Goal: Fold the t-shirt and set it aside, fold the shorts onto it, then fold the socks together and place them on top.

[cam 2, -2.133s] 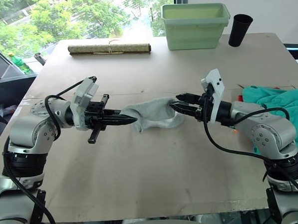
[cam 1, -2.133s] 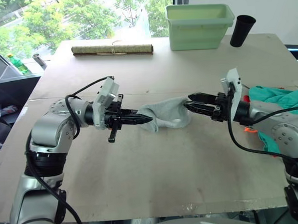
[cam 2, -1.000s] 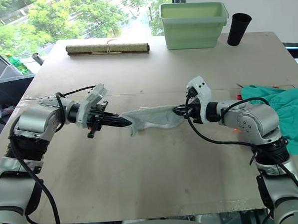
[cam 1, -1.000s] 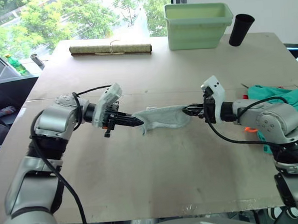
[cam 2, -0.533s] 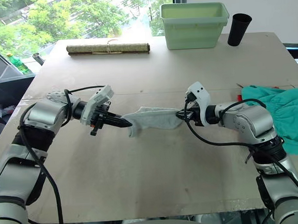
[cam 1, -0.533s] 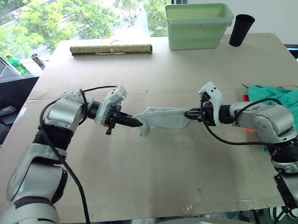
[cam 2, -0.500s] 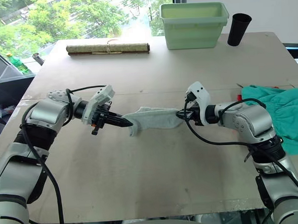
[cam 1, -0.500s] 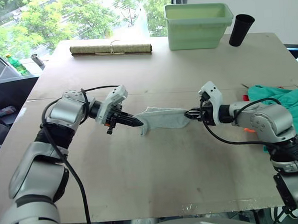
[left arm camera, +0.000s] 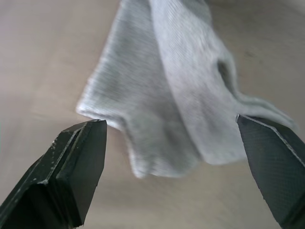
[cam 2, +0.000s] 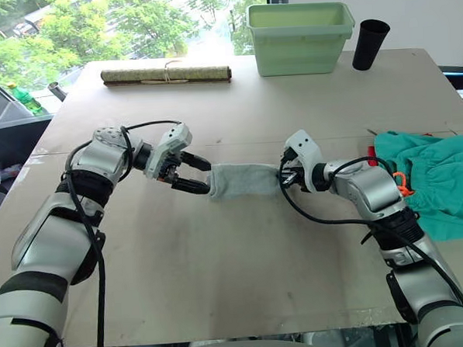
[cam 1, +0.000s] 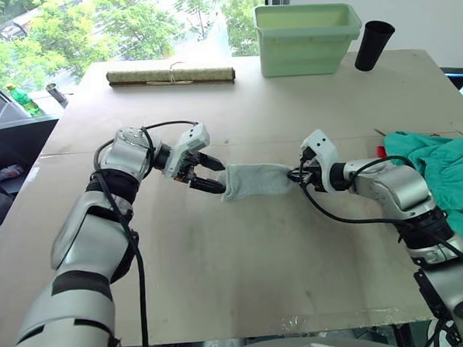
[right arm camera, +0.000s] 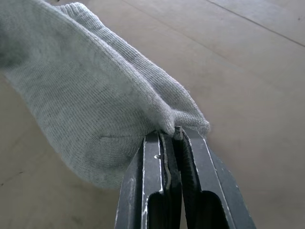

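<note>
Your left claw had let go. Half a second earlier it was pressed together on the left end of the socks; at this moment its fingers stood spread, just beside that end, with the fabric lying between and beyond the tips in the left wrist view. Two seconds earlier the socks hung stretched in the air between both claws; now they lay flat on the counter as one grey strip near its middle.

Your right claw was pressed together, pinching the right end of the socks, as the right wrist view showed: a fold of knit caught between the closed fingers.

Judged from this layout, the stretch-and-lay step was finished and the fold of the socks was next: the free left end was available to be carried over toward the held end.

The shorts lay rumpled at the right edge of the counter, well apart from the socks, with a sliver of red, probably the t-shirt, at their left edge. The socks had not yet been placed on top.
</note>
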`<control>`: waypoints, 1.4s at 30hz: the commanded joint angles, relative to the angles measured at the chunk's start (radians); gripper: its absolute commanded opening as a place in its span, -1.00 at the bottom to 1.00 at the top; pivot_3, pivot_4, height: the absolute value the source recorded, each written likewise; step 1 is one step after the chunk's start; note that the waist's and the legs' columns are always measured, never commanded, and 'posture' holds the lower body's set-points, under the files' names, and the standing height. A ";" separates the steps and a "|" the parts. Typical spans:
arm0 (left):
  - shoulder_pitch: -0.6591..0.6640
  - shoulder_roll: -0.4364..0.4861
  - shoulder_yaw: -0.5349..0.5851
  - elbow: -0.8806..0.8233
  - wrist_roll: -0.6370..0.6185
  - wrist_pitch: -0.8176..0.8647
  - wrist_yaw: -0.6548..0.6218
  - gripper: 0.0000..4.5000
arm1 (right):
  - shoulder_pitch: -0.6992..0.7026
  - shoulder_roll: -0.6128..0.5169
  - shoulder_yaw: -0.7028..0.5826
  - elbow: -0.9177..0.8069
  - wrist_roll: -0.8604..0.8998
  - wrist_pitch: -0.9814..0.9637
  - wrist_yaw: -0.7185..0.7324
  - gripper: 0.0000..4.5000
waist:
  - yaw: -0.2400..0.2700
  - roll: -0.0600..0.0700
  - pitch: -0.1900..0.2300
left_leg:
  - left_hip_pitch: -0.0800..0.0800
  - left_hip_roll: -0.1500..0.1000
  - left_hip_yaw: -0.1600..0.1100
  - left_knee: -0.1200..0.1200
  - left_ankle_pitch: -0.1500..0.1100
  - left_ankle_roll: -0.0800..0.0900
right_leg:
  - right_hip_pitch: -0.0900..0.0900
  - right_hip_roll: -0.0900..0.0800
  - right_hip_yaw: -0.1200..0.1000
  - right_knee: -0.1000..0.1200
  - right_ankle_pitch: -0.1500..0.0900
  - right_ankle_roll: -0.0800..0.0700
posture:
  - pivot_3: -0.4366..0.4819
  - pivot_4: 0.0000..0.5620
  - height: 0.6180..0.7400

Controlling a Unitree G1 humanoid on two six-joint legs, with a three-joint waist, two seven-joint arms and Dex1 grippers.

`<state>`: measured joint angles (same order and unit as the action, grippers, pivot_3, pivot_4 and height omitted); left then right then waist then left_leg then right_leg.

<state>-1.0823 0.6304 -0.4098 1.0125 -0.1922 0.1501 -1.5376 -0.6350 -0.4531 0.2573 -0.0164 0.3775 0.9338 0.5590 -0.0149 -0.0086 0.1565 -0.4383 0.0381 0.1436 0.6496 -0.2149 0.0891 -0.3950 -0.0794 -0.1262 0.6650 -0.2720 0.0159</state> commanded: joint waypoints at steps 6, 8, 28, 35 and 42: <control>-0.079 -0.004 0.159 0.114 0.066 -0.089 0.117 0.98 | 0.002 0.017 -0.030 -0.009 -0.038 -0.008 -0.003 -1.00 | -0.001 0.000 0.000 | 0.000 0.000 0.000 0.000 0.000 0.000 | 0.000 0.000 0.000 0.001 0.000 0.000 | -0.05 -0.47 0.95; -0.087 0.009 0.192 0.129 0.077 -0.115 0.160 0.98 | 0.005 0.020 -0.037 -0.016 -0.037 0.001 -0.007 -1.00 | -0.001 0.000 0.000 | 0.000 0.000 0.000 0.001 0.000 0.000 | 0.000 0.000 0.000 0.001 0.000 0.000 | -0.05 -0.47 0.95; 0.197 -0.055 0.193 -0.579 0.037 -0.037 0.103 0.98 | 0.022 0.037 -0.043 -0.055 -0.068 0.038 -0.004 -1.00 | -0.004 -0.001 0.000 | 0.003 0.001 0.002 0.002 0.001 -0.001 | 0.000 0.001 0.003 0.007 0.000 0.000 | -0.05 -0.47 0.95; 0.141 0.010 0.120 -0.219 0.283 -0.422 0.281 0.98 | 0.019 0.044 -0.041 -0.049 -0.072 0.029 0.003 -1.00 | 0.002 -0.001 -0.001 | 0.003 0.001 0.002 0.002 0.001 -0.001 | 0.000 0.000 0.004 0.007 0.000 -0.001 | -0.05 -0.47 0.95; 0.113 -0.013 0.195 -0.165 0.194 -0.410 0.205 0.98 | 0.025 0.046 -0.040 -0.053 -0.077 0.027 0.010 -1.00 | 0.001 -0.001 -0.001 | 0.003 0.000 0.002 0.002 0.001 -0.001 | 0.000 0.000 0.003 0.008 0.000 0.000 | -0.05 -0.47 0.95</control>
<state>-0.9499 0.6189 -0.2628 0.8826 0.0618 -0.2866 -1.2956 -0.6071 -0.4054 0.2260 -0.0550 0.3024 0.9712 0.5617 -0.0142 -0.0098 0.1558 -0.4356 0.0386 0.1456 0.6518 -0.2143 0.0882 -0.3956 -0.0797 -0.1232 0.6727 -0.2722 0.0154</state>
